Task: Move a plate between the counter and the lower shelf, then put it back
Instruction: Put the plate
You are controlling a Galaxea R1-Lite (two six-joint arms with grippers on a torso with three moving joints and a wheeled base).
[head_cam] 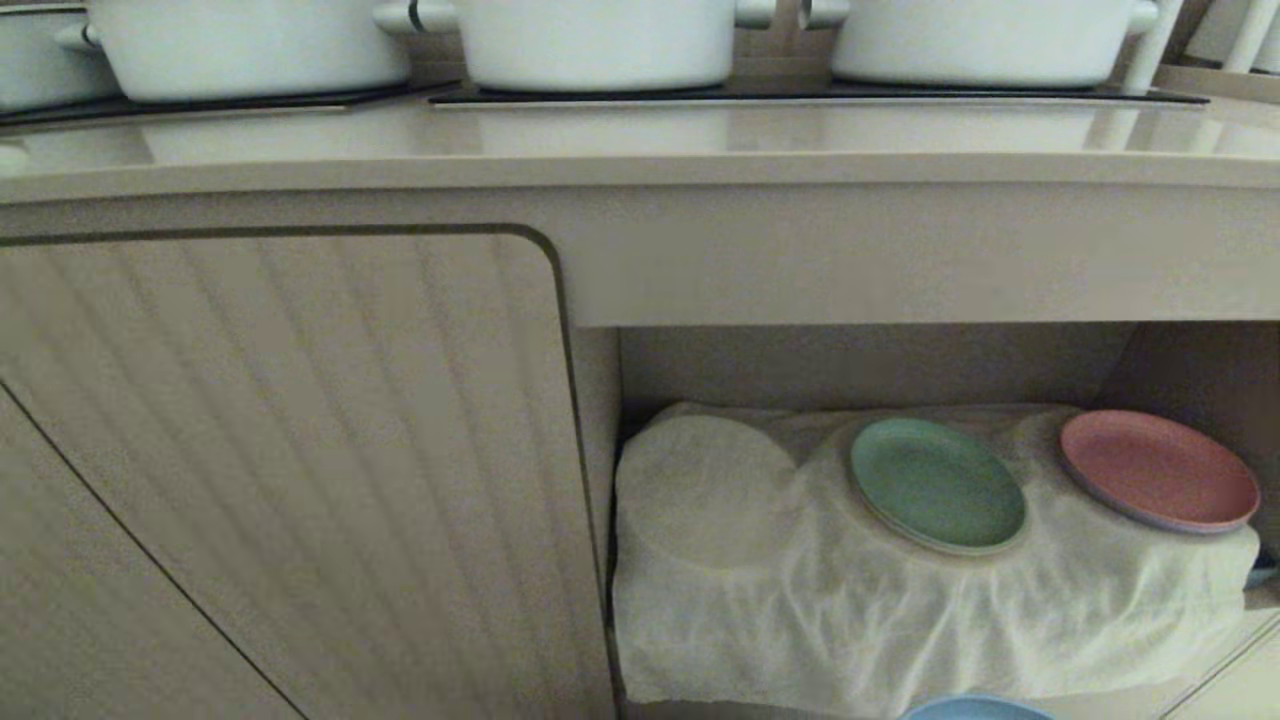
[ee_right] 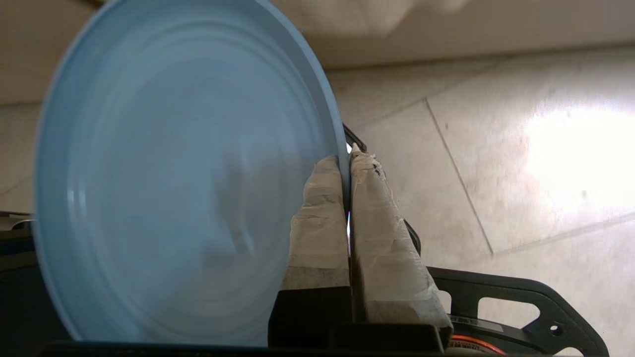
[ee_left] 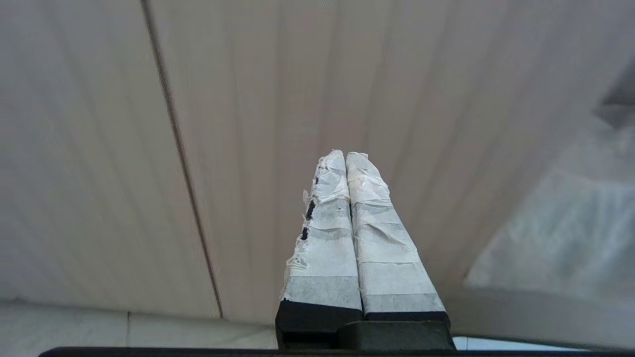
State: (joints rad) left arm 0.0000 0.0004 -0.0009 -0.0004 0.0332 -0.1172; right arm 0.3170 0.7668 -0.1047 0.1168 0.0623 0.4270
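Note:
My right gripper [ee_right: 347, 161] is shut on the rim of the light-blue plate [ee_right: 173, 173], which fills much of the right wrist view above the tiled floor. In the head view only a sliver of that plate [head_cam: 975, 709] peeks in at the bottom edge, below the lower shelf [head_cam: 860, 600] with its wrinkly white cloth. The beige counter [head_cam: 640, 150] runs across the top. My left gripper [ee_left: 345, 156] is shut on nothing, parked facing the ribbed cabinet door. Neither arm shows in the head view.
On the shelf cloth lie a green plate [head_cam: 937, 484] and a pink plate [head_cam: 1158, 470], with a covered round bump [head_cam: 705, 490] to their left. White pots [head_cam: 600, 40] stand on the black hob [head_cam: 800, 93]. A ribbed cabinet door [head_cam: 280, 460] fills the left.

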